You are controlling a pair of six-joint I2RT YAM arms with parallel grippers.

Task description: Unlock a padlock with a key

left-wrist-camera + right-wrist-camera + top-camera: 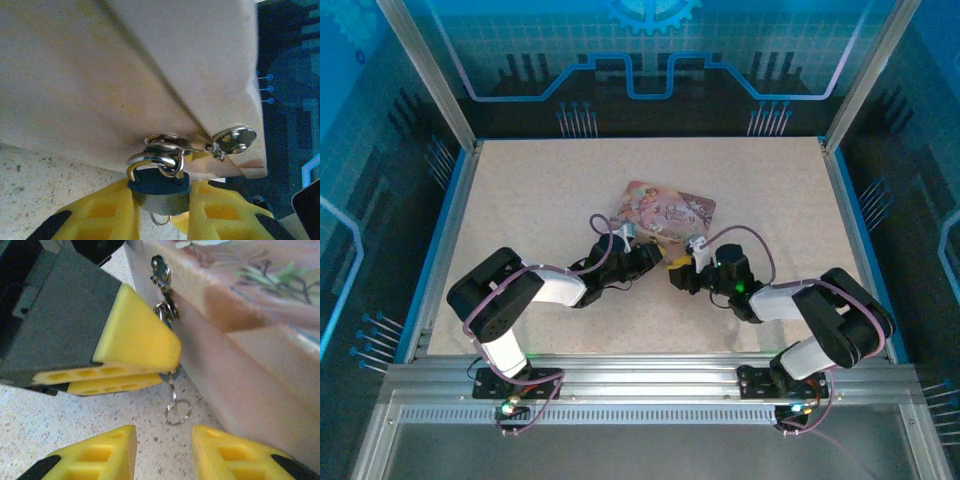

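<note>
Seemingly, step: fetching the key; next wanted a fine pinch.
Padlock: tiny blue-bodied, silver-shackled padlock [160, 186] hung on flat pink printed tin's [665, 208] wall.
Left gripper [161, 202]: clenched on padlock.
Right gripper [162, 442]: released, empty, beside tin.

Top external looks down on the table [520, 200]; both wrist views sit close at the padlock [160, 187], sharing the tin [150, 75] wall.

Tiny blue padlock [160, 192], silvery shackle [149, 162] looped through the clasp [167, 142] at the tin's [125, 75] edge
</note>
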